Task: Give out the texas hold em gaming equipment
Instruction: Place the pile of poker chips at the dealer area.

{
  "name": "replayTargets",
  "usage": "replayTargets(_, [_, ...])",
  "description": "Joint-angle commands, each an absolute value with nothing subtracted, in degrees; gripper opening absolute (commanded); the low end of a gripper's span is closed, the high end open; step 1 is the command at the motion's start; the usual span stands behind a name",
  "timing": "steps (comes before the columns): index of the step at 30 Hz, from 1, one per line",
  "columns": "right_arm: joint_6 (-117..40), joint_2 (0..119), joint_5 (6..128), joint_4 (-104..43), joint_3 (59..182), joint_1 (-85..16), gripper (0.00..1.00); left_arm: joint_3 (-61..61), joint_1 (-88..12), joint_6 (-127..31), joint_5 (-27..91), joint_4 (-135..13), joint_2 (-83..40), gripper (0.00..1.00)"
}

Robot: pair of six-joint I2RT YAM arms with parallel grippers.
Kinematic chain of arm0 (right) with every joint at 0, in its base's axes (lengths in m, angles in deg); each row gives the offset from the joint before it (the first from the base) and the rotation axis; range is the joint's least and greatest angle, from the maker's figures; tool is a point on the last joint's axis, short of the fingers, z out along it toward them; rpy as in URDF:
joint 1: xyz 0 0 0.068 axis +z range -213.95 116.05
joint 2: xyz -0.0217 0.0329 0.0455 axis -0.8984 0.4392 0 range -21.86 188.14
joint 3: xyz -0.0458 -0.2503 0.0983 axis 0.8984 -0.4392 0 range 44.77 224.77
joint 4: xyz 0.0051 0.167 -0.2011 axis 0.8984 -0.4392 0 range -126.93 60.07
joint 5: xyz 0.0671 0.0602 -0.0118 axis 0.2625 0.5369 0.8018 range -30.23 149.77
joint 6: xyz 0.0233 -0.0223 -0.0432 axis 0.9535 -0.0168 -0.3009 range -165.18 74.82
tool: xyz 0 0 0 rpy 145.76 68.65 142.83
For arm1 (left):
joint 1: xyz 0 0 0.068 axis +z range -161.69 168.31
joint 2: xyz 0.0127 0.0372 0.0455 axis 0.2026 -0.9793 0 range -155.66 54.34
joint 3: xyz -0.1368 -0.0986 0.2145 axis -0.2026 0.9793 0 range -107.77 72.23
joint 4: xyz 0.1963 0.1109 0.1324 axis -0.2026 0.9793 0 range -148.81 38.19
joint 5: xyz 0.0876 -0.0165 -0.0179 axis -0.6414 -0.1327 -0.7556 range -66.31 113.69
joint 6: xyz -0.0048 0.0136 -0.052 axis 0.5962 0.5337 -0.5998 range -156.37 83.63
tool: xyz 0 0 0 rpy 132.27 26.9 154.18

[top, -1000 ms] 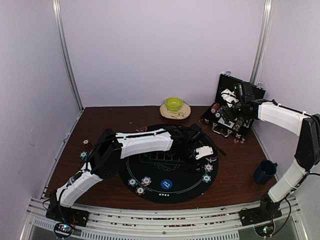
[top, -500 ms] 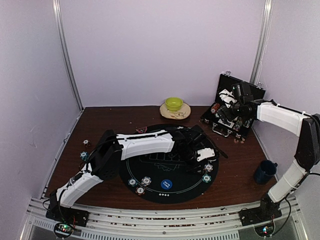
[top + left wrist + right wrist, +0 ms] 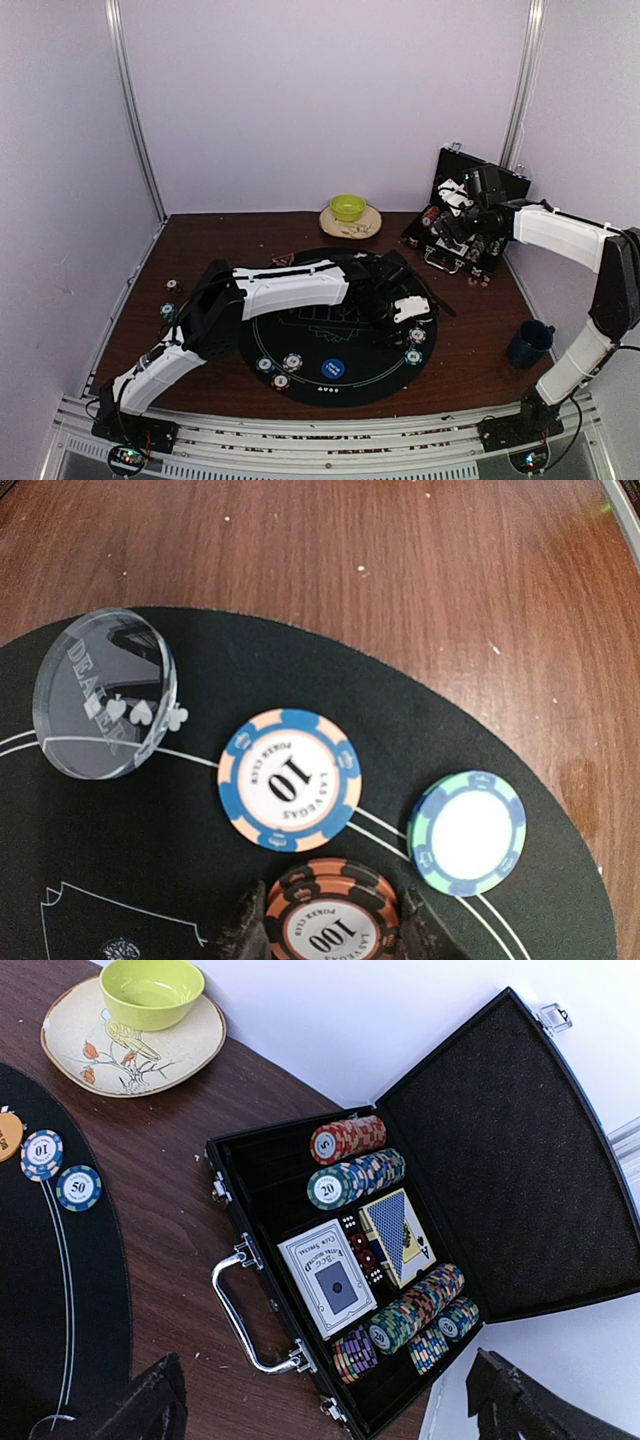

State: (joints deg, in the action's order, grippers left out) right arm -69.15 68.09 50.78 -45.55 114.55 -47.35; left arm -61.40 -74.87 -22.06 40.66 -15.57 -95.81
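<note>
Table (image 3: pixel 200 250): brown wood.
Mat (image 3: pixel 365 378): black, round, at the near middle of the table.

Left arm (image 3: pixel 290 285) lay across the mat, reaching toward its right side. The left gripper (image 3: pixel 333 945) was closed on an orange-black 100 chip (image 3: pixel 333 910), with 1 finger at each side of the rim. The chip sat low over the mat; contact with the mat could not be told. A 2nd like rim seemed to show under it.

Right arm (image 3: pixel 560 230) reached to the far right corner. The right gripper (image 3: pixel 335 1405) was spread fully, held nothing, and hung above the handle side of the case (image 3: pixel 500 1160).

Case: black, lid thrown back, well apart from the mat. It held chip rows (image 3: pixel 355 1180) at both ends. In the middle were a boxed deck (image 3: pixel 330 1285) and a blue-backed card (image 3: pixel 400 1230), with dice (image 3: pixel 360 1252) between them.

Plate (image 3: pixel 70 1040) with bowl (image 3: pixel 150 990): far middle of the table. Mug (image 3: pixel 528 343): near right.

On the mat's right edge, ahead of the left gripper:
- clear dealer disc (image 3: pixel 105 695), tilted up on its edge
- 10 chip (image 3: pixel 290 780), flat
- blue-green chip (image 3: pixel 467 832), flat, just beside the 10 chip

Blue disc (image 3: pixel 333 368): near edge of the mat, with 3 chips (image 3: pixel 280 368) to its left.
</note>
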Motion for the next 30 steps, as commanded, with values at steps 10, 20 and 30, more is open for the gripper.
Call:
replayTargets(10, [-69.4, 68.2, 49.3, -44.7, 113.9, -46.6, 1.0, -62.5, -75.5, -21.6, 42.9, -14.8, -96.5, 0.49])
replayTargets(20, [-69.4, 68.3, 49.3, -44.7, 113.9, -46.5, 1.0, -63.8, -75.5, -21.4, 41.0, -14.1, -94.6, 0.55])
replayTargets(30, [-69.3, 68.3, 49.2, -44.8, 113.9, -46.4, 1.0, -64.5, -75.4, -20.5, 36.4, -13.7, -91.6, 0.79])
